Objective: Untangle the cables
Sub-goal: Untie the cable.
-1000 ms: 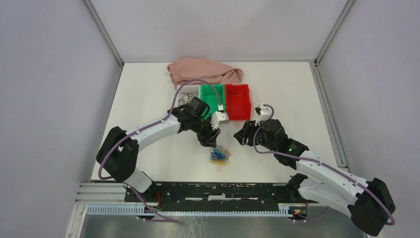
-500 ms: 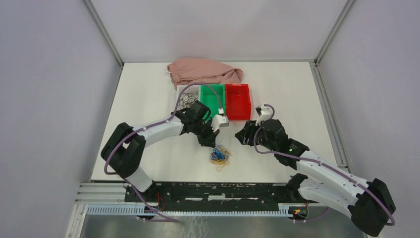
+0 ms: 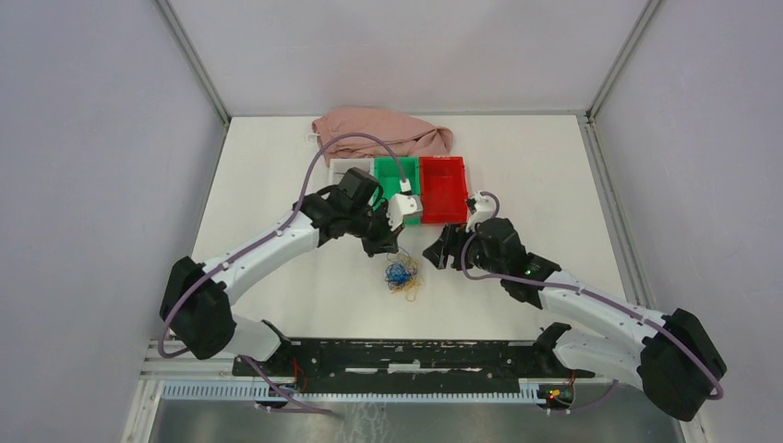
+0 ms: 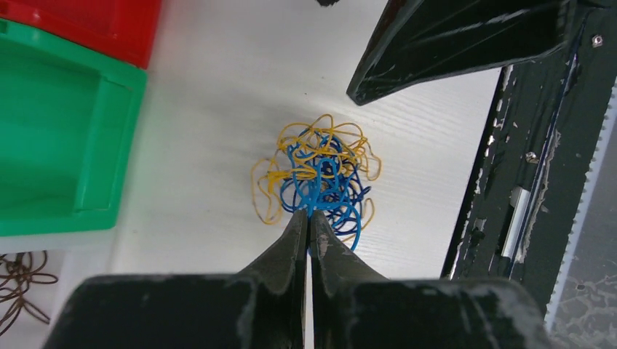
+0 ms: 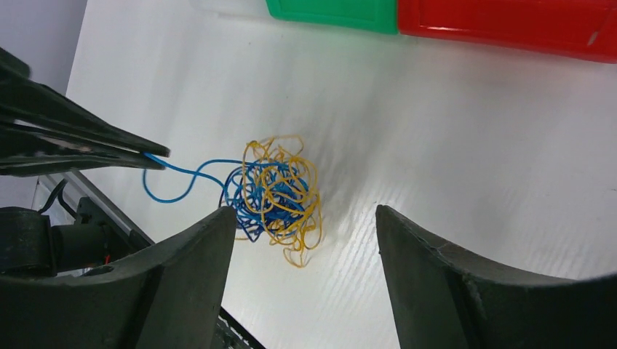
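Observation:
A fist-sized tangle of blue and yellow cables (image 3: pixel 402 277) lies on the white table between the two arms. My left gripper (image 4: pixel 309 214) is shut on a blue cable at the far edge of the tangle (image 4: pixel 320 174). In the right wrist view that blue strand (image 5: pixel 182 182) runs taut-looped from the left fingertips (image 5: pixel 156 153) to the tangle (image 5: pixel 280 193). My right gripper (image 5: pixel 304 211) stands wide open just above and beside the tangle, holding nothing. A few dark brown cables (image 4: pixel 22 280) lie apart, left of the green bin.
A green bin (image 3: pixel 395 175) and a red bin (image 3: pixel 443 189) stand side by side behind the grippers. A pink cloth (image 3: pixel 379 129) lies at the back. A black rail (image 3: pixel 397 355) runs along the table's near edge.
My left gripper closed on a blue cable and drew back toward the bins, dragging the tangle a little that way. The right gripper opened wider and shifted left toward the tangle.

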Robot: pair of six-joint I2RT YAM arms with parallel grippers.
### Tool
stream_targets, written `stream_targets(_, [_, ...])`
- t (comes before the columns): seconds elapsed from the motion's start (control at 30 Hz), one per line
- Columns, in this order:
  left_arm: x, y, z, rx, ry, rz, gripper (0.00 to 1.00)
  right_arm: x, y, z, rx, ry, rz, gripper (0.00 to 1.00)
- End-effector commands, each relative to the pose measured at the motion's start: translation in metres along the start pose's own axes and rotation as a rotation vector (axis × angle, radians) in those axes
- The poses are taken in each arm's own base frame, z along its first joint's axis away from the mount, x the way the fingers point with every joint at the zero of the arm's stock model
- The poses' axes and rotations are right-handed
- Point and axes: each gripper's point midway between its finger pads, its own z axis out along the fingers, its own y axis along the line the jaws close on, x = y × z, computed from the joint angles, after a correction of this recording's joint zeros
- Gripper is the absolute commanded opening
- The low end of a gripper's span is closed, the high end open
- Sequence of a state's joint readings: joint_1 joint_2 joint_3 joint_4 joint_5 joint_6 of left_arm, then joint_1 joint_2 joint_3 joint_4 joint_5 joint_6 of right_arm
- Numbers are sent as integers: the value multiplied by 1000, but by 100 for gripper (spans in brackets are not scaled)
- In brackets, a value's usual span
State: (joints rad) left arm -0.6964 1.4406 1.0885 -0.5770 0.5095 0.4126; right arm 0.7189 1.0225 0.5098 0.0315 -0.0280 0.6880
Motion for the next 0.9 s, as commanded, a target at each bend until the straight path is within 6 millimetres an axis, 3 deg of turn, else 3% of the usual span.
stream_targets(0.0, [-27,-5,-31,-35,-46,53,3,-37,43,4,-156,-92,23,78])
stream_targets(0.13, [-39,-6,-44,-63,-74,26,3,-48,63,3,-226,-112,19,79])
stream_targets(0.33, [-58,-5,-63,-110,-115,20,3,-45,86,4,-286,-94,-10,80])
stream_targets(0.53, [-65,-10,-75,-135,-125,10,3,-44,101,7,-311,-95,-19,79])
stream_targets(0.87, [-75,-33,-87,-82,-149,-25,3,-60,91,16,-206,-170,26,73])
